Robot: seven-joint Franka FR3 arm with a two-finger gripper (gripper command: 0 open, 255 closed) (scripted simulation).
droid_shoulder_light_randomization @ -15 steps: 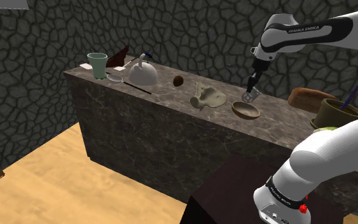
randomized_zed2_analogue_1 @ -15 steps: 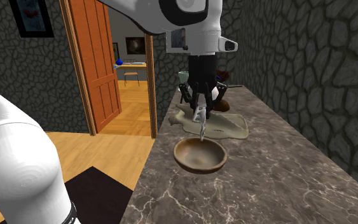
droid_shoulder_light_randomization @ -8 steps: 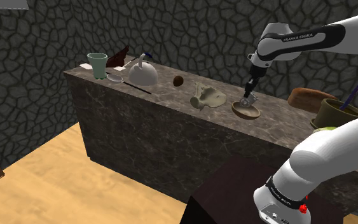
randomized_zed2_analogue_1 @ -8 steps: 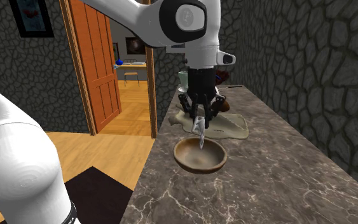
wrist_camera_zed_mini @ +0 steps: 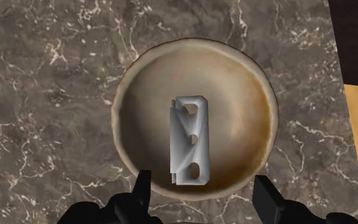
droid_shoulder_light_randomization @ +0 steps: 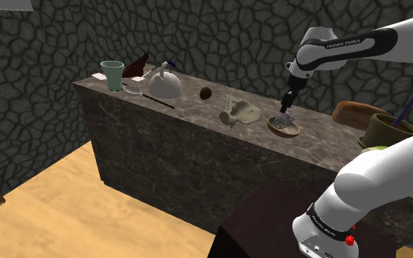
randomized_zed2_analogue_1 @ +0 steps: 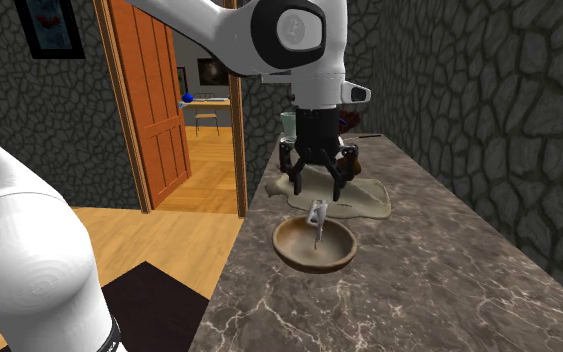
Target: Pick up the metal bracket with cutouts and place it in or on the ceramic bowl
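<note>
Bracket (wrist_camera_zed_mini: 189, 143) with cutouts, pale grey, inside brown bowl (wrist_camera_zed_mini: 250, 76) on marbled desk (wrist_camera_zed_mini: 44, 95); jaws spread apart just above, gripping nothing.

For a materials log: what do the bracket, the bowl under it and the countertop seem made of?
The pale grey flat bracket with cutouts looks like metal: light sheen, thin edges. The round tan-brown bowl looks like glazed ceramic, smooth, possibly wood. The dark countertop looks like marble: white veins.
</note>
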